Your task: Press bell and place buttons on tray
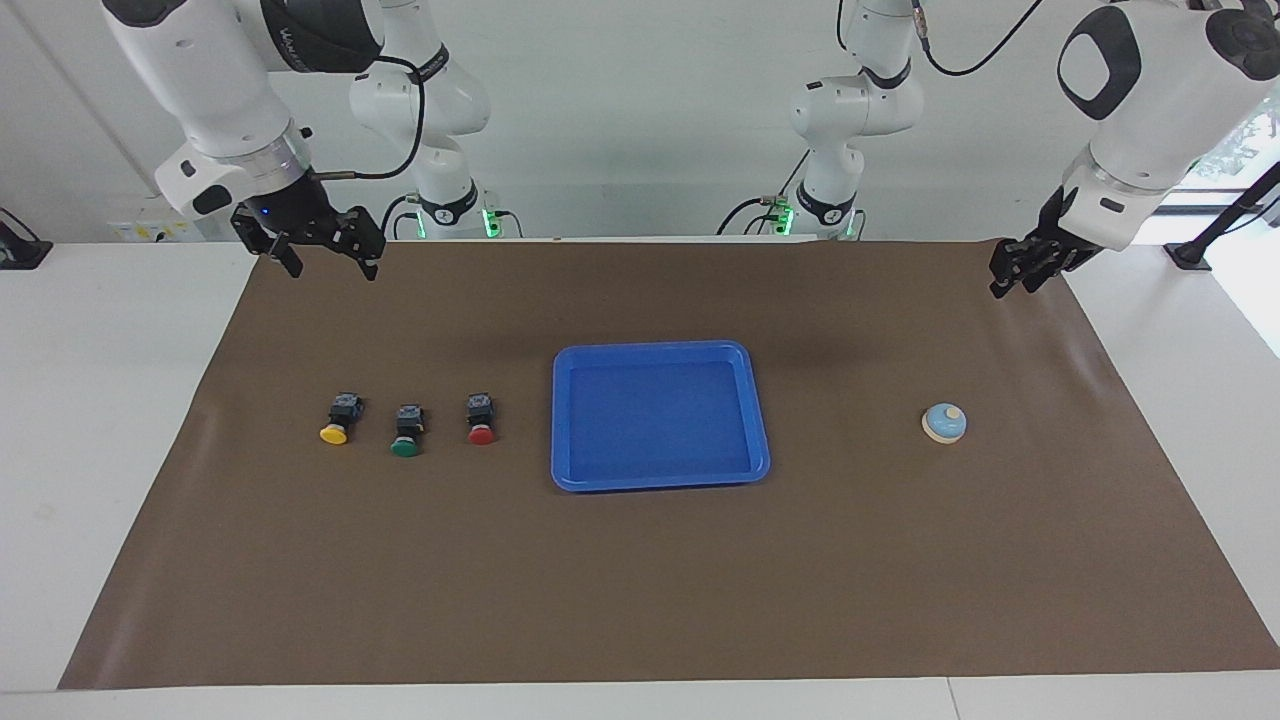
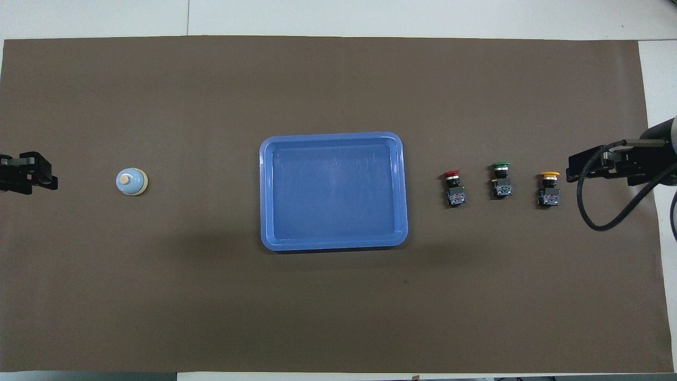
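The blue tray (image 1: 655, 347) lies in the middle of the brown mat, and it shows in the overhead view (image 2: 331, 136) too. Three buttons lie in a row beside it toward the right arm's end: red (image 1: 481, 420) (image 2: 454, 189), green (image 1: 405, 432) (image 2: 501, 182), yellow (image 1: 335, 420) (image 2: 548, 189). The bell (image 1: 944, 423) (image 2: 131, 181) stands toward the left arm's end. My right gripper (image 1: 330, 262) (image 2: 582, 166) is open and empty, raised over the mat's short edge by the buttons. My left gripper (image 1: 1012, 283) (image 2: 29, 172) hangs empty over the mat's short edge by the bell.
The brown mat (image 1: 640, 580) covers most of the white table (image 1: 100, 400). A black cable (image 2: 597, 211) loops from the right wrist over the mat's edge.
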You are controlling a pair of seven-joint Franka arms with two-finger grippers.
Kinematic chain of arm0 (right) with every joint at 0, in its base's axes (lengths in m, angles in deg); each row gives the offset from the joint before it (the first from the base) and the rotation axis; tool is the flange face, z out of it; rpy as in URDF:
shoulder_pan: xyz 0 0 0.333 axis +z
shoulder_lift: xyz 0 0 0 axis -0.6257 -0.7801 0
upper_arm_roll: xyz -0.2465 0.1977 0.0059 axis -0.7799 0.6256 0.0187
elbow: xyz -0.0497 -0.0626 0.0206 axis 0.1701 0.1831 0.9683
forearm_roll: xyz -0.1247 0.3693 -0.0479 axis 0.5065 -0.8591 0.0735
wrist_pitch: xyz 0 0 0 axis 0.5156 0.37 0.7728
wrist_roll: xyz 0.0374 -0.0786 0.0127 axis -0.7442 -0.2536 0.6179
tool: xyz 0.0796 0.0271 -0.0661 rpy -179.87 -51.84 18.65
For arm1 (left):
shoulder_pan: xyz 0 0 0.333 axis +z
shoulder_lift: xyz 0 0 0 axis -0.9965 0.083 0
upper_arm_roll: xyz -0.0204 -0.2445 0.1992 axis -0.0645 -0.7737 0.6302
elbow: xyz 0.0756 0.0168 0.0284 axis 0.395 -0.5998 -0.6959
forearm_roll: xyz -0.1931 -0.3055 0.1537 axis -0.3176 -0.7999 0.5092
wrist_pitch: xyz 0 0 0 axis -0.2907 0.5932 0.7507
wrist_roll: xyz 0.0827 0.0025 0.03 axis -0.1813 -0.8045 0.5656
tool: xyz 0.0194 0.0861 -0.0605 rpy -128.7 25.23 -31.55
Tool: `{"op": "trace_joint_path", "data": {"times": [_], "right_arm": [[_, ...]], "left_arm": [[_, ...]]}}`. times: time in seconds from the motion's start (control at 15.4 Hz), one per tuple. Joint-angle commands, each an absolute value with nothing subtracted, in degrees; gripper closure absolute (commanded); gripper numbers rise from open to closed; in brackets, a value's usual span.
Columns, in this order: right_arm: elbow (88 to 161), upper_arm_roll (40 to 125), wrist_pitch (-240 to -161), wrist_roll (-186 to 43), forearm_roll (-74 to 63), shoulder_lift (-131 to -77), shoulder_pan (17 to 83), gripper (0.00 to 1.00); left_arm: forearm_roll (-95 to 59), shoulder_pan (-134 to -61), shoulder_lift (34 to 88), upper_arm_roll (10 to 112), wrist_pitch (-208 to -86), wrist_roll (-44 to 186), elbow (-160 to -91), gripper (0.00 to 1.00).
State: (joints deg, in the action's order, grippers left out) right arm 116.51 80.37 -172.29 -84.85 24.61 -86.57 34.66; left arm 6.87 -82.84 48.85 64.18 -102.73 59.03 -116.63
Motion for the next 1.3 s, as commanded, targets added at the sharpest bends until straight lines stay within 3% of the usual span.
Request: {"op": "trace_joint_path", "data": {"times": [0.0, 0.45, 1.23], "right_arm": [[116.9, 80.9, -171.5, -83.6, 24.4, -86.0, 33.9, 0.0], [116.9, 80.9, -171.5, -83.6, 24.4, -86.0, 33.9, 0.0], [116.9, 80.9, -171.5, -83.6, 24.5, -86.0, 33.9, 0.0]], "left_arm": [[7.7, -81.5, 43.5, 63.9, -113.3, 57.4, -128.7, 1.0], [7.7, -83.1, 53.5, 63.6, -122.0, 55.5, -129.6, 1.0], [7.6, -81.9, 62.2, 63.9, -136.2, 55.8, -132.6, 1.0]]}}
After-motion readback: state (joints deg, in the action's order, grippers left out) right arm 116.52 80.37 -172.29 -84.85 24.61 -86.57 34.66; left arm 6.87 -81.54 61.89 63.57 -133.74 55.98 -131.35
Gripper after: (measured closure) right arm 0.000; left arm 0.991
